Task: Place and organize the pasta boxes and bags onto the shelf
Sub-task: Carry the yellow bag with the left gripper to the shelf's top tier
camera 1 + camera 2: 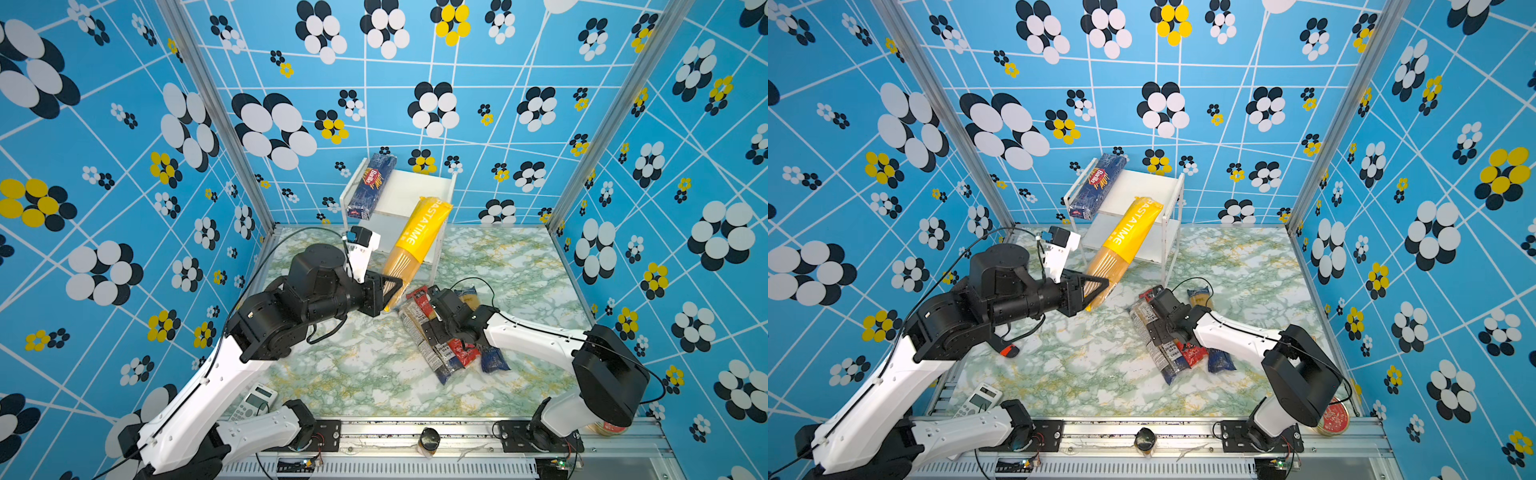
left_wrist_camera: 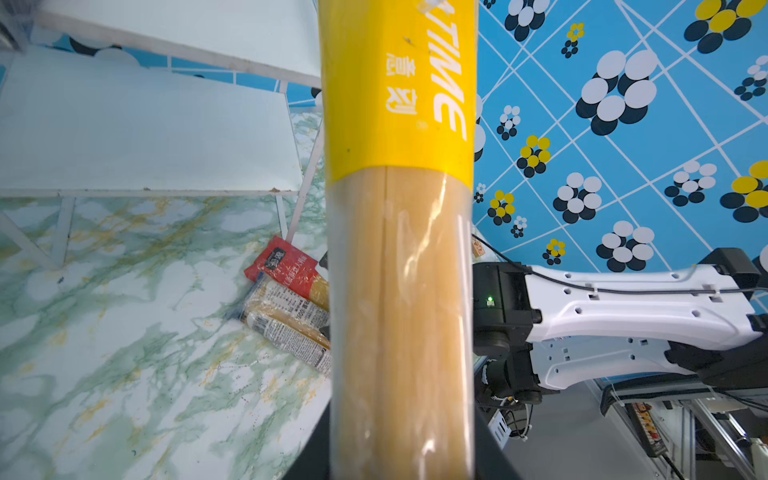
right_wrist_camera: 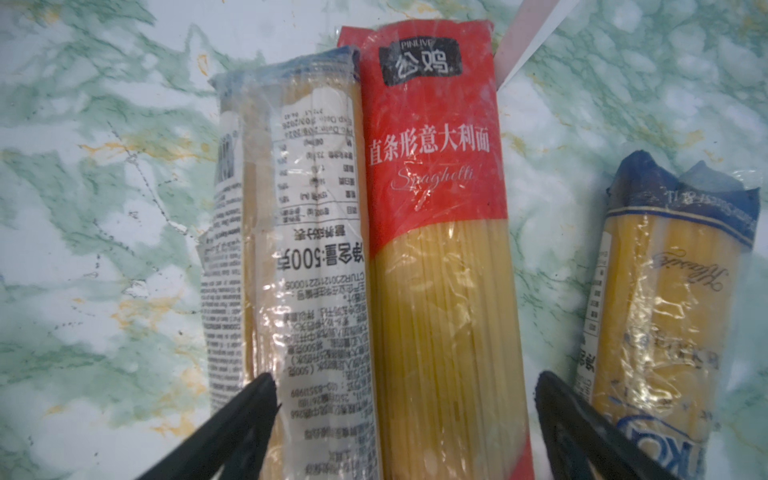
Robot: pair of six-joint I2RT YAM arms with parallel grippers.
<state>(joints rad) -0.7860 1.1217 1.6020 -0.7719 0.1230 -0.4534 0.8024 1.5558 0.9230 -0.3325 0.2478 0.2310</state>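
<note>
Blue flower-print walls [image 1: 498,62]; green-veined marble tabletop [image 1: 353,374]; aluminium corner posts [image 1: 220,120]; even light.

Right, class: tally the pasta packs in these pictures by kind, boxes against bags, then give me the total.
Boxes: 1 (Barilla box, on the top board of the shelf)
Bags: 4 (yellow bag, red-ended bag, white-labelled bag, gold-labelled blue-ended bag)
Total: 5
</note>
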